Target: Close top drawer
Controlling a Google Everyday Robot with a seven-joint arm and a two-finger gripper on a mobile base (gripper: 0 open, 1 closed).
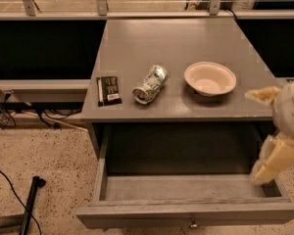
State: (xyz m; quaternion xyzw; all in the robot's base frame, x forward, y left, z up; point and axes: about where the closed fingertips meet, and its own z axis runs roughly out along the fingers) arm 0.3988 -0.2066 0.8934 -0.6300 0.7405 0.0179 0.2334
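The grey counter (186, 43) is the biggest thing here. Under its top, the top drawer (186, 213) is pulled far out toward us, and it looks bare inside. The robot's claw (254, 135) is at the right side, just over the right end of the open drawer. Its two pale fingers (277, 160) are apart, one up high and one down low, and they hold nothing. On the counter sits a white bowl (209, 78). Left of it a can (150, 84) lies on its side. Near the left edge lies a flat black packet (109, 90). A tiny round knob (192, 224) sticks out of the drawer's front.
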